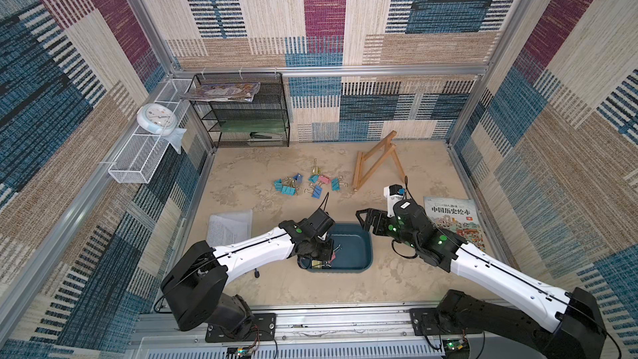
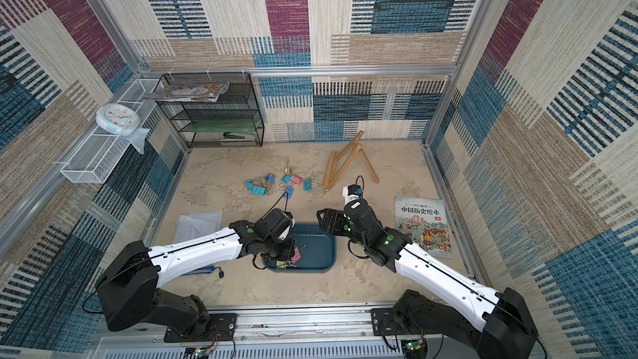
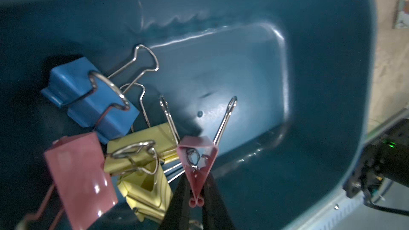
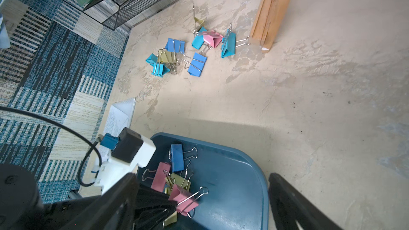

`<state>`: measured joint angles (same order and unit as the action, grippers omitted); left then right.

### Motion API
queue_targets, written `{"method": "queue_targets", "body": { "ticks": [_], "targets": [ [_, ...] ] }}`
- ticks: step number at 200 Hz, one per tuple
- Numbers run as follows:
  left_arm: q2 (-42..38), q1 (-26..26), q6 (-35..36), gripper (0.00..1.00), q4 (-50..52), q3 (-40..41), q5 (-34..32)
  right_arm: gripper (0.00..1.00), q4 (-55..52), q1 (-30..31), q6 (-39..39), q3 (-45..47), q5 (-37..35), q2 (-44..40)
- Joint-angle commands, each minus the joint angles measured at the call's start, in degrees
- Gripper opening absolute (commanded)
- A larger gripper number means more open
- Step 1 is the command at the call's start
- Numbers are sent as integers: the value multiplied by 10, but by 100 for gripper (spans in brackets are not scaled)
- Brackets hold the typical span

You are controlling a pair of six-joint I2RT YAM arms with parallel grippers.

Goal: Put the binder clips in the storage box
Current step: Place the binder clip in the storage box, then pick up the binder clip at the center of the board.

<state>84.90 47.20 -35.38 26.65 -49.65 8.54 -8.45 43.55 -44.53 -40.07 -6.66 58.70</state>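
Pink clip (image 3: 196, 162) sits pinched in the left gripper (image 3: 196, 186), its arm angled low into the storage box (image 1: 359, 259). The right gripper (image 1: 366, 223) hovers wide open beside the box. Other binder clips (image 1: 310, 183) lie scattered on the surface (image 1: 397, 281).

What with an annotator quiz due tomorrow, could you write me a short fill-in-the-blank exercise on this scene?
1. The binder clip pinched by the left gripper is coloured ____.
2. The right gripper, near the storage box, stands ____.
3. The picture book lies beside the ____ arm.
Missing words: pink; open; right.
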Motion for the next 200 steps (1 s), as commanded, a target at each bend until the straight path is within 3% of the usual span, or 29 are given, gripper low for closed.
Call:
{"method": "queue_targets", "body": {
  "ticks": [1,73,100,130,168,200],
  "targets": [
    [1,0,-2,24,-7,10,-29,96,6,0,-2,-1,9,4],
    [-104,0,-6,65,9,8,-70,96,4,-1,33,-54,13,61],
    [-184,0,-6,78,16,18,-108,96,-18,-7,59,-122,7,134],
    [-278,0,-15,100,10,51,-148,92,-80,-22,86,-245,-15,260],
    [-332,0,-8,99,42,76,-176,65,-163,-29,122,-403,-87,413],
    [-354,0,-1,99,57,87,-182,61,-220,-33,148,-513,-154,521]
  ]
}}
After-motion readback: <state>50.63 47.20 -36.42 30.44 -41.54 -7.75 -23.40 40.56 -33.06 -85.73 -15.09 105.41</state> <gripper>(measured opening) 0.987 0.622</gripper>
